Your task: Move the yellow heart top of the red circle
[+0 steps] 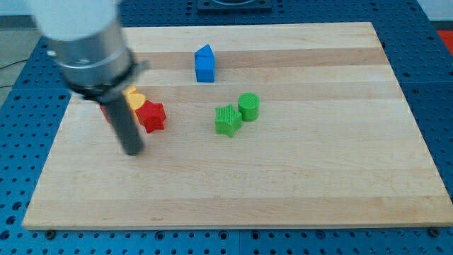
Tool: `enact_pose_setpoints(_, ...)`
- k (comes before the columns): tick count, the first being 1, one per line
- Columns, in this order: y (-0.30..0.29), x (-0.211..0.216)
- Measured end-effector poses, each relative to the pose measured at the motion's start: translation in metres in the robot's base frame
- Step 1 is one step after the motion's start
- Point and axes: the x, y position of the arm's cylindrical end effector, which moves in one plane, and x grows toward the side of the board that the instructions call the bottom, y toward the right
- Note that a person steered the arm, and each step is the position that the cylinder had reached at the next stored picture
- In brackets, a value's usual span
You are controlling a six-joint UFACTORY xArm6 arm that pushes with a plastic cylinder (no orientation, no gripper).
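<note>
Wood makes up the counter [304,177], a pale board of lengthwise planks, and it lies on a blue perforated base [432,92] that shows along every edge. Toward the counter's left edge the arm's grey housing [85,42] blurs over the top-left corner, and the dark rod comes down from it so that my tip [134,151] rests on the wood just below and left of the red star [151,115]. The yellow heart [135,98] sits directly behind the rod, touching the red star's upper left side, with only part of it showing. A sliver of red [105,111] peeks out left of the rod; its shape I cannot tell. Near the top edge stands a blue block [204,64] with a peaked top. Around the counter's middle a green star [227,119] and a green cylinder [249,106] touch each other. No jaws exist on this rod.
</note>
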Motion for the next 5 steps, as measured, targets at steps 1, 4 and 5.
enact_pose_setpoints(1, -0.038, -0.016)
enact_pose_setpoints(4, 0.002, -0.102)
enact_pose_setpoints(5, 0.039, -0.041)
